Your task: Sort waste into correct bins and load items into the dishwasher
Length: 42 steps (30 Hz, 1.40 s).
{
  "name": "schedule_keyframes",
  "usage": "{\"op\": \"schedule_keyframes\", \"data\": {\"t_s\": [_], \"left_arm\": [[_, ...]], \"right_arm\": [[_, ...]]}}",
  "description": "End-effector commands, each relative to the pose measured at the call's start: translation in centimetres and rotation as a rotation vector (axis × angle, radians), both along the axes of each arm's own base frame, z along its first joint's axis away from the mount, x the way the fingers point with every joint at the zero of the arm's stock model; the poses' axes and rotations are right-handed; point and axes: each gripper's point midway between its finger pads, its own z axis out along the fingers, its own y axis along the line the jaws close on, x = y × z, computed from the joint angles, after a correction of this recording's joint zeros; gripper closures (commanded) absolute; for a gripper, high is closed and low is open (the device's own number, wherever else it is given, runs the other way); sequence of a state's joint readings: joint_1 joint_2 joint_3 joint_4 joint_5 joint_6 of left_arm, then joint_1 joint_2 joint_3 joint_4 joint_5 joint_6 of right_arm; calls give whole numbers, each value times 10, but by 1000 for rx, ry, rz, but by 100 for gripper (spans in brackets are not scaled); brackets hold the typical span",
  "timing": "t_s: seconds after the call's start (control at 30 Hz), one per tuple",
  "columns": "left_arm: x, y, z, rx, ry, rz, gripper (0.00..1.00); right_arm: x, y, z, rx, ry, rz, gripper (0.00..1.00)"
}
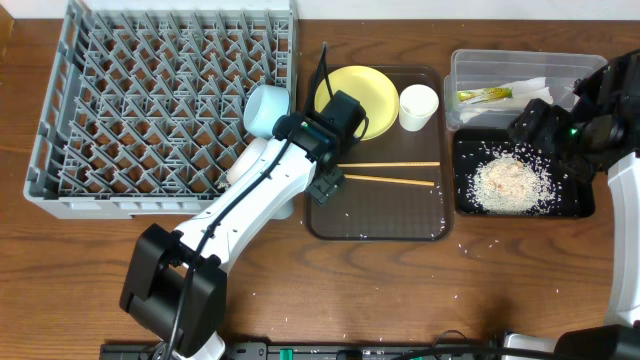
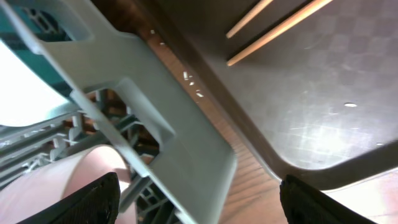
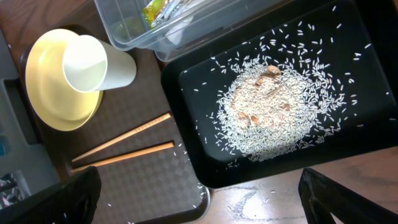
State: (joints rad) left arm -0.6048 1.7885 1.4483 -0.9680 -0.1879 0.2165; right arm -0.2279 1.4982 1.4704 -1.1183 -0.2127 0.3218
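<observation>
Rack (image 1: 160, 100): grey, at the table's left, with a blue bowl (image 1: 268, 108) at its right edge.
Brown tray (image 1: 390, 215): carried the yellow plate (image 1: 375, 85), the white cup (image 1: 418, 106) and the chopsticks (image 1: 390, 172).
Black tray (image 3: 367, 68): held the rice (image 1: 507, 183).
Clear tub (image 1: 520, 62): held the wrapper (image 1: 484, 96).
My left claw (image 2: 199, 205): wide, empty, over the rack's edge and the brown tray's corner.
My right claw (image 3: 199, 186): wide, empty, above the black tray.
</observation>
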Motion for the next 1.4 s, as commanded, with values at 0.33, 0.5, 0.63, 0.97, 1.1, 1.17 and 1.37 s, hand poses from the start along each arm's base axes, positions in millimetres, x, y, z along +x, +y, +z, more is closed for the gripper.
{"op": "schedule_keyframes", "data": {"t_s": [0.33,0.5,0.63,0.97,1.1,1.17,1.37], "left_arm": [[-3,-15,86,-231,-140,44,16],[-22,0,95,-168,-115,-40,16],[-31,24,80,-55,-49,-45,16],[-21,56,69,-17,-28,38,15],[-18,62,63,-3,-8,51,15],[-18,64,57,15,19,34,15],[-18,67,39,72,85,-12,15]], "right_arm": [[1,0,7,-1,-20,3,1],[1,0,7,-1,-20,2,1],[1,0,7,-1,-20,3,1],[1,0,7,-1,-20,3,1],[1,0,7,-1,-20,3,1],[1,0,7,-1,-20,3,1],[1,0,7,-1,-20,3,1]]}}
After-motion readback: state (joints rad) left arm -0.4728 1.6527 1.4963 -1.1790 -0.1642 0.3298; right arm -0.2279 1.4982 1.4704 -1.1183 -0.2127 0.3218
